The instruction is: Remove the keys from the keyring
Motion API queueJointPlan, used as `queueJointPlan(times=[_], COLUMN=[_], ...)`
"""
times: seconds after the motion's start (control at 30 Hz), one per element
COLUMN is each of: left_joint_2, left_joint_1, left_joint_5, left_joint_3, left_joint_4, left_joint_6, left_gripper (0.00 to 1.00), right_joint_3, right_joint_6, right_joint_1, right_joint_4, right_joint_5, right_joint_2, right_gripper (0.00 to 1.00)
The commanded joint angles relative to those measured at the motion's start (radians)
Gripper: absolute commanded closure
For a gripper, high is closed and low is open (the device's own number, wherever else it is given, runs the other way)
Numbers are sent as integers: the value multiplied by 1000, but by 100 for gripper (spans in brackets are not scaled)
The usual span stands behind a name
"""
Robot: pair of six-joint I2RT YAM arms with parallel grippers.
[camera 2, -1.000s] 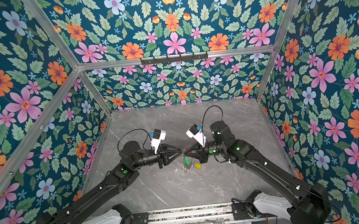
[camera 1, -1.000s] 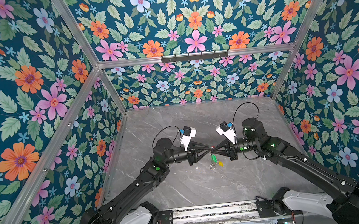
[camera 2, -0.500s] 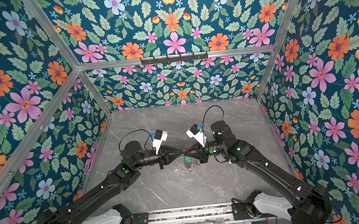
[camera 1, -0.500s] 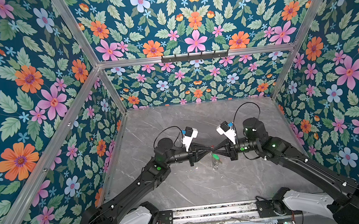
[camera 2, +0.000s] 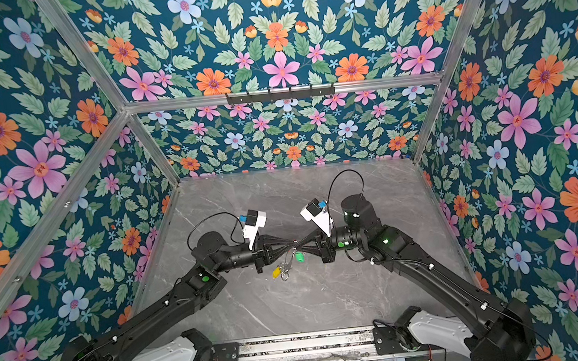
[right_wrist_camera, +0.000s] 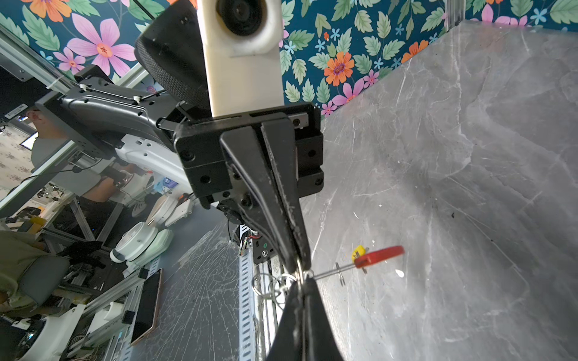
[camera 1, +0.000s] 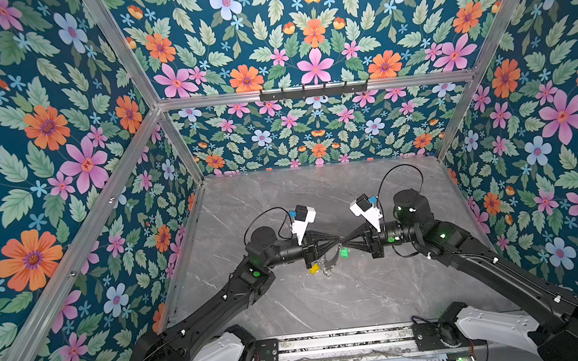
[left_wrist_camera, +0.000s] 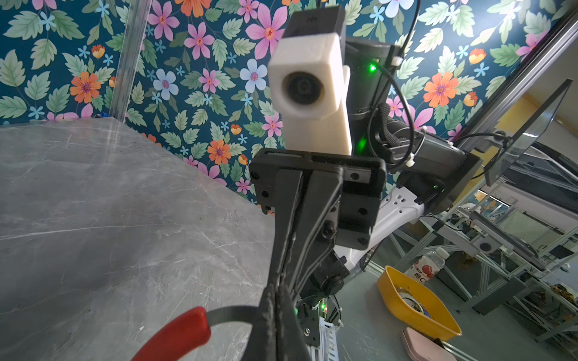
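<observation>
Grey marbled bench (camera 1: pixel 291 297) lies beneath a keyring (right_wrist_camera: pixel 328 272) held aloft between two end effectors meeting tip to tip. The right end effector (right_wrist_camera: pixel 305 284) is clamped shut on the hoop. The left end effector (right_wrist_camera: pixel 298 265) is pinched closed just beside it, whether on hoop or small loops (right_wrist_camera: pixel 262 283) cannot be told. Neither key looks freed: the green-tagged key (camera 1: pixel 344 254) and yellow-tagged key (camera 1: pixel 313 268) dangle below, the yellow near the red sleeve (right_wrist_camera: pixel 380 254). Bunched loops and crowded tips would likely hinder sliding anything off.
</observation>
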Motion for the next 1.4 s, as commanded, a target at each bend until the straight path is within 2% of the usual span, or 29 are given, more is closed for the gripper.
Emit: queueJointPlan(times=[0.0, 0.07, 0.13, 0.2, 0.33, 0.53, 0.73, 0.9, 1.07, 1.37], left_joint_2=[-5, -13, -22, -29, -41, -59, -65, -65, -67, -62], left_joint_1=[0, -1, -2, -2, -8, -25, -46, -51, -52, -52], left_joint_5=[-7, -24, -43, -59, -87, -122, -178, -205, -225, -240], left_joint_3=[-10, -23, -36, -50, -71, -80, -82, -85, -97, -110], left_joint_4=[140, 180, 229, 282, 361, 416, 450, 465, 495, 524], left_joint_6=[-53, -68, -88, -108, -126, -111, -88, -83, -90, -102], left_gripper=[100, 100, 100, 100, 100, 100, 100, 100, 100, 100], right_joint_3=[-9, -28, -46, -66, -150, -275, -306, -271, -285, -278], right_joint_6=[17, 30, 41, 58, 131, 319, 471, 433, 480, 516], right_joint_1=[2, 2, 2, 1, 1, 1, 29, 104, 110, 115], right_joint_4=[69, 99, 127, 159, 324, 660, 899, 882, 954, 982], right_joint_5=[16, 31, 49, 65, 132, 249, 252, 249, 246, 205], right_joint_2=[-21, -52, -91, -134, -232, -277, -208, -163, -132, -81], right_gripper=[90, 75, 64, 58, 55, 54, 54, 55, 62, 73])
